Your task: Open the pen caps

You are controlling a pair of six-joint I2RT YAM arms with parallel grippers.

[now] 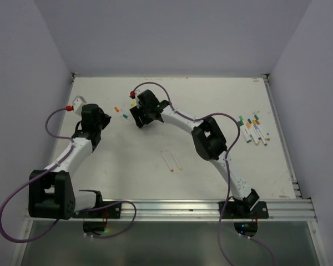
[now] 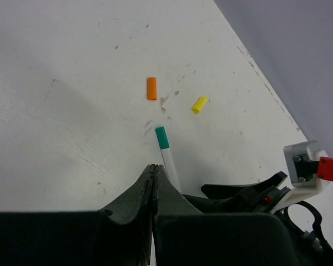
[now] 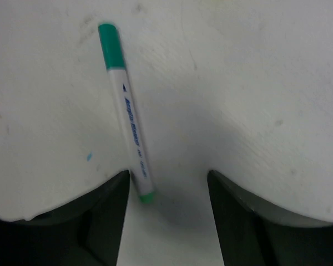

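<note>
Currently I have the right gripper (image 3: 166,221) poised over the green-capped pen (image 3: 132,119) with its fingers apart, presumably to straddle the barrel for a pickup. The pen lies flat on the table (image 3: 255,83). Its tail end sits just inside one finger (image 3: 102,221), off-centre, and the green cap (image 3: 111,44) points away beyond the tips. My left gripper (image 2: 154,169) is closed on nothing, well above the table, off to the left of the pen. An orange cap (image 2: 151,88) and a yellow cap (image 2: 199,104) lie loose nearby.
</note>
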